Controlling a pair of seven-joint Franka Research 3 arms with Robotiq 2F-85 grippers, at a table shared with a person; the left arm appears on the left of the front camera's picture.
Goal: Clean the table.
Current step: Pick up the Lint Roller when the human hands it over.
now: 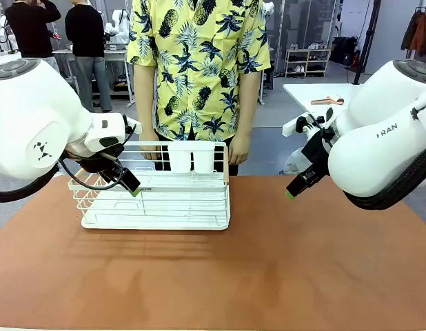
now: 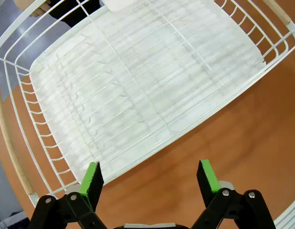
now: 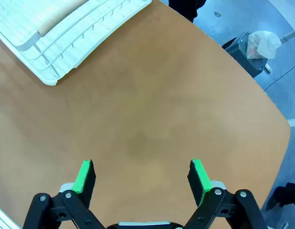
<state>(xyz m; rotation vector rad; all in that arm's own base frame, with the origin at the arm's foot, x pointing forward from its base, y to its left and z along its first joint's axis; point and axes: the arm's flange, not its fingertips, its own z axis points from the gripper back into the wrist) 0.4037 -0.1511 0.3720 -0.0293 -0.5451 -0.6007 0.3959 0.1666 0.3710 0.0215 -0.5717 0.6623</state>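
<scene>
The wide reddish-brown, leather-like matte table (image 1: 282,269) fills the lower part of the front view, and its top is bare toward six o'clock. At about ten o'clock from its middle stands a white wire dish rack (image 1: 165,207) with two white cup-like holders (image 1: 192,157) on its far rim. A person in a yellow pineapple-print shirt (image 1: 199,62) stands at twelve o'clock behind the rack, with one hand (image 1: 238,147) just beside its far right corner.

The left gripper (image 2: 150,174) (black, with green pads (image 2: 92,177)) hangs above the rack's near left edge. Its jaws are spread wide with nothing between them. In its wrist view the rack's tray runs from nine o'clock round to two.

The right gripper (image 3: 142,174) hangs over bare table at about three o'clock, well apart from the rack. It too is spread and empty, and in its wrist view a corner of the rack shows at eleven o'clock.
</scene>
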